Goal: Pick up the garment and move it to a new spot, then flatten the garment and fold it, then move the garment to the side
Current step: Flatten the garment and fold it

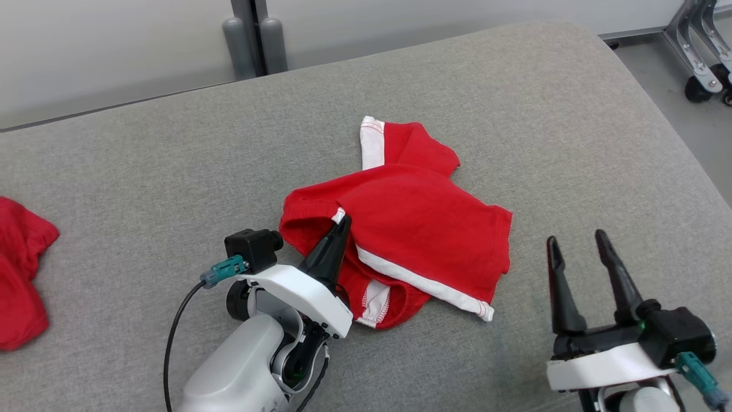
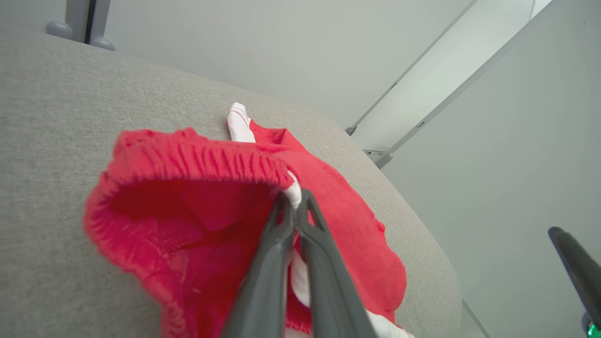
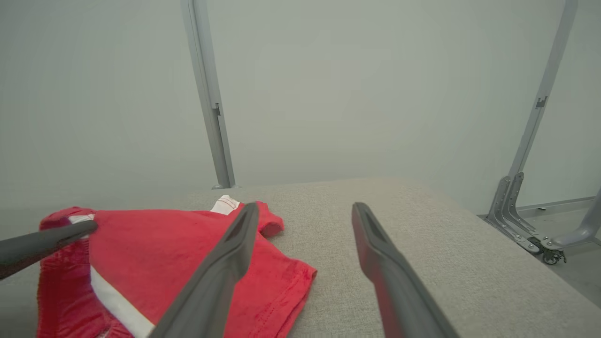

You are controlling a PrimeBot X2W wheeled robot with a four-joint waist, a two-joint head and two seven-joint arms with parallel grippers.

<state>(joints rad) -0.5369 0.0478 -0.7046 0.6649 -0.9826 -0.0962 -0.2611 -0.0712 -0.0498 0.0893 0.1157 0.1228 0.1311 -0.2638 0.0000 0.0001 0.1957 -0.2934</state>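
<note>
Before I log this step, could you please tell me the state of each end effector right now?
Left end effector: closed on the red garment at its waistband.
Right end effector: open, holding nothing.

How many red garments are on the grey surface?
2. The red-and-white garment lies mid-surface, pinched by the left tool; the plain red garment sits at the left edge, cropped.

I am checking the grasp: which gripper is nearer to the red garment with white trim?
Left. The left gripper is shut on the waistband edge of the garment. The right gripper is open, above the grey surface, apart from the garment's right side.
</note>
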